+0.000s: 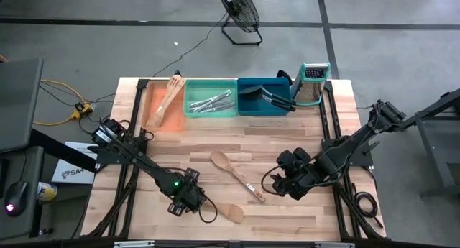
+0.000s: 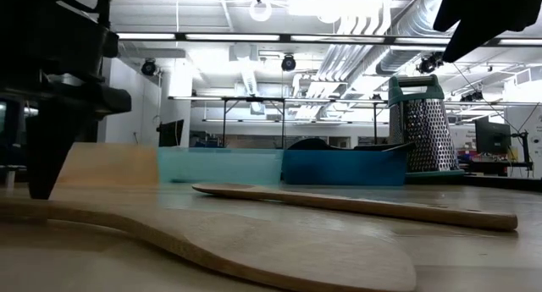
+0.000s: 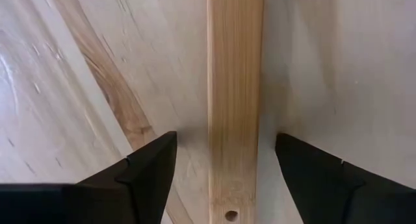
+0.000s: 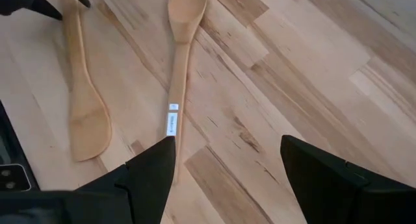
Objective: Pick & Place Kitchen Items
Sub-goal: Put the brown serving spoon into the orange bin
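A pale wooden spatula [image 1: 228, 212] lies flat near the table's front edge, its handle [image 3: 234, 87] running toward the left. My left gripper [image 1: 188, 199] points down over that handle near its holed end. It is open, with a finger [image 3: 153, 169] on each side of the handle and a gap to the wood. A wooden spoon [image 1: 236, 175] lies flat in the table's middle, bowl toward the far left. My right gripper [image 1: 291, 182] hangs open above the table just right of the spoon's labelled handle end [image 4: 172, 120], with nothing between its fingers.
Along the far edge stand an orange tray [image 1: 152, 97] with wooden utensils, a green tray [image 1: 210, 86] with silver cutlery, a blue tray [image 1: 251, 104] with black turners, and a steel grater [image 1: 313, 84]. Bare wood lies between the trays and the spoon.
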Controlling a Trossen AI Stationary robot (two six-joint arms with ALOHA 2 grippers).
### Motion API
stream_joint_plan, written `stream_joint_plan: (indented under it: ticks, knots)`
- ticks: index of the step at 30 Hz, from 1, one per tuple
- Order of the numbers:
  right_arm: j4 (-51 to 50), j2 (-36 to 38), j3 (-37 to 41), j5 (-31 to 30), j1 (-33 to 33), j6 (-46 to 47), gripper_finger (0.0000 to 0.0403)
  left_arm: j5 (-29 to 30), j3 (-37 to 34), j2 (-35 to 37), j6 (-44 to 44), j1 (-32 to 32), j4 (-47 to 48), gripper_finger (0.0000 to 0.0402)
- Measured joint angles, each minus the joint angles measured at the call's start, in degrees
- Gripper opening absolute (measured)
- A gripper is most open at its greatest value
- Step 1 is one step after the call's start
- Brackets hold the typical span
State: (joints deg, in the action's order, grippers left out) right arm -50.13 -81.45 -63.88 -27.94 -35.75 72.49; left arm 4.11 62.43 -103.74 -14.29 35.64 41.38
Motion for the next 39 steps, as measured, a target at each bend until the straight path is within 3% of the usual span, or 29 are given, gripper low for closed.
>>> stream_joint_plan:
  ticks: [9,25,32,39]
  knots:
    - [0.0,0.0,0.0,0.0,0.0,1.4,0.0270,-2.3,0.1,-3.5,-1.1,0.0,0.9,0.0203]
    - [0.0,0.0,0.0,1.5,0.0,1.4,0.0270,-2.3,-0.1,-3.7,-2.9,0.0,0.4,0.0093]
    - [0.0,0.0,0.0,2.0,0.0,0.8,0.0270,-2.2,-0.1,-3.7,-3.6,0.0,0.6,0.0090]
    - [-0.2,0.0,0.0,8.2,-0.1,-0.4,0.0270,-0.7,-0.4,-1.2,-10.2,0.0,0.7,0.0090]
